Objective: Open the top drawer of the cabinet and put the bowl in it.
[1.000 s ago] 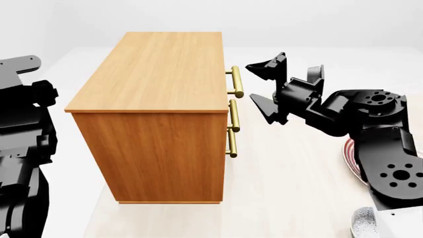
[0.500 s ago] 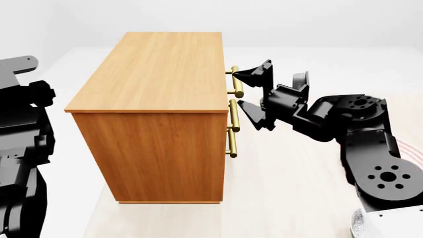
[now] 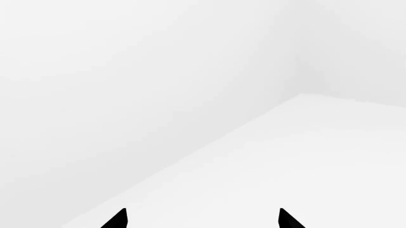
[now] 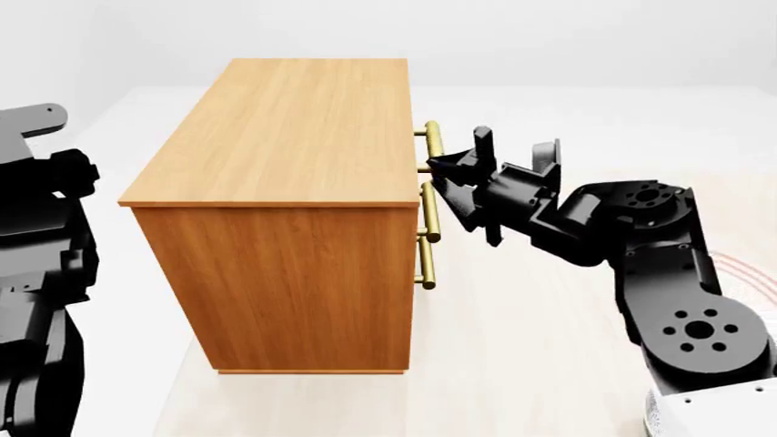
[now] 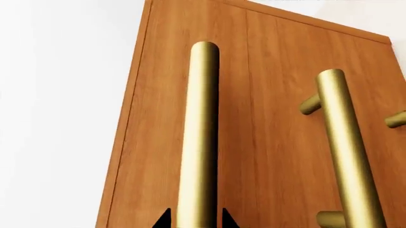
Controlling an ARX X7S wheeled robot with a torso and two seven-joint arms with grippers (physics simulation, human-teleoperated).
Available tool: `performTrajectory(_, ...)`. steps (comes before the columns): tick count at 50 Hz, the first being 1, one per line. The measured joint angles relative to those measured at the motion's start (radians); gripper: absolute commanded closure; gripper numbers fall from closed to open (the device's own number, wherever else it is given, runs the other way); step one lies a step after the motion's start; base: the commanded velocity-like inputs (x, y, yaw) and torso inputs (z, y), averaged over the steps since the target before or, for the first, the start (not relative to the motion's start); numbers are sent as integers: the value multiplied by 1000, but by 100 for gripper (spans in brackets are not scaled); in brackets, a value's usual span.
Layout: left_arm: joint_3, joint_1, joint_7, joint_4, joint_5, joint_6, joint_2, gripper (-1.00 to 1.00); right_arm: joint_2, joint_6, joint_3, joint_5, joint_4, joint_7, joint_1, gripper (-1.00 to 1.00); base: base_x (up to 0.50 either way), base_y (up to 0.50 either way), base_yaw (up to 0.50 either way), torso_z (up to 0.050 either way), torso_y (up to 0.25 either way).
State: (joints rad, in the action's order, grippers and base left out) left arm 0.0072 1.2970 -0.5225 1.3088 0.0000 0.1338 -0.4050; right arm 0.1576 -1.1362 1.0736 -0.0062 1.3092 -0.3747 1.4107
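Pale floor (image 4: 522, 300) and white walls surround the wooden cabinet (image 4: 286, 200).

Head view: high, looking down on the cabinet (image 4: 286, 182).
Right wrist view: close to its brass handles (image 5: 198, 142), shared with head.
Left wrist view: faces blank white walls.

One boxy orange-brown wood-grain cabinet (image 4: 286, 200) stands here. Three horizontal brass bar handles show on its front: the top one (image 4: 434, 150), the middle one (image 4: 428, 214) and the lowest (image 4: 427, 266). Two black robot arms are in sight, one on the left (image 4: 36, 264) and one on the right (image 4: 631, 255).
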Motion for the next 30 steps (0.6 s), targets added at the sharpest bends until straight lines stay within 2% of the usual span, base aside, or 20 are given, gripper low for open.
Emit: performTrajectory(30, 0, 0, -4, 0, 0, 0, 1, -100, 28, -5, -31, 3, 0, -11, 2, 100, 2, 0, 1, 0, 0)
